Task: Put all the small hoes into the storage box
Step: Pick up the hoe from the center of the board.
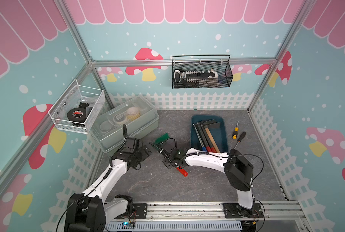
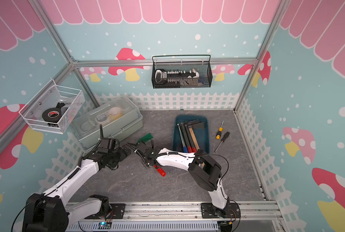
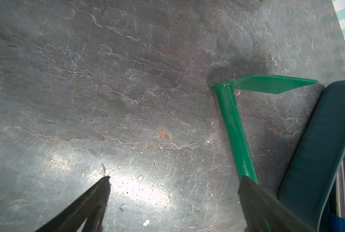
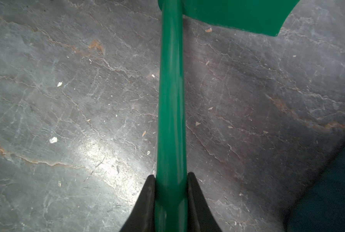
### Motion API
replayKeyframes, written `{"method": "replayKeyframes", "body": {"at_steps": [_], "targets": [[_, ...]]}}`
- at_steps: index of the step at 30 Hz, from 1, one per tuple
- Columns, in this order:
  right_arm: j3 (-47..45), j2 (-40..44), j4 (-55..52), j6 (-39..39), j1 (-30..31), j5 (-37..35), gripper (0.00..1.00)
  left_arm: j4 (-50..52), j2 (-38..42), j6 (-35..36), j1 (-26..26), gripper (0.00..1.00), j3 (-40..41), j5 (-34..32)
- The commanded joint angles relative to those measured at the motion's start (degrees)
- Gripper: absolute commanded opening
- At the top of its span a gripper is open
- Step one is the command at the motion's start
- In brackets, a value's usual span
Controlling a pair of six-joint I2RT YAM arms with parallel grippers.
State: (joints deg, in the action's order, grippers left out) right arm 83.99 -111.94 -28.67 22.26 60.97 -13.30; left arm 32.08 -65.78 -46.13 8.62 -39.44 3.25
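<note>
One small hoe [image 1: 163, 138], green with a red grip, was grasped at mid-shaft by my right hand [image 4: 171, 180]. It was outside the storage box [image 1: 207, 116], near that box's left wall and over the grey surface [image 1: 167, 186]. Whether it rested on the surface or hung just above it, I could not tell. My left hand [image 3: 175, 186] was released and empty, close to the blade end.

Step in hand, as I judged it: carrying the hoe to the box. To do it well, I reckoned I should:
- lift the hoe above the rim;
- turn the shaft parallel to the handles already stored;
- lower the blade toward the far end and let the red grip overhang the near rim;
- release only once the hoe was supported;
- keep the left hand away from the swing.

Count:
- one small hoe and one storage box;
- about four long-handled tools [image 1: 206, 134] in the box, overlapping, so the number was uncertain;
- two screwdrivers [image 1: 240, 138];
- one clear lidded box [image 1: 125, 124];
- two wire baskets, one black [image 1: 201, 84] and one white [image 1: 67, 120].
</note>
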Motion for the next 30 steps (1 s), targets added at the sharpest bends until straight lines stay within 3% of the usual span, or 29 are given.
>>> {"method": "replayKeyframes", "body": {"at_steps": [1, 30], "targets": [[0.86, 3.98, 0.02, -0.73, -0.47, -2.65, 0.06, -0.15, -0.1, -0.81, -0.56, 0.99, 0.51, 0.26], [3.54, 12.51, -4.24, -4.39, -0.92, -7.74, 0.04, -0.7, -0.44, -1.27, -0.49, 0.99, 0.6, 1.3]]}}
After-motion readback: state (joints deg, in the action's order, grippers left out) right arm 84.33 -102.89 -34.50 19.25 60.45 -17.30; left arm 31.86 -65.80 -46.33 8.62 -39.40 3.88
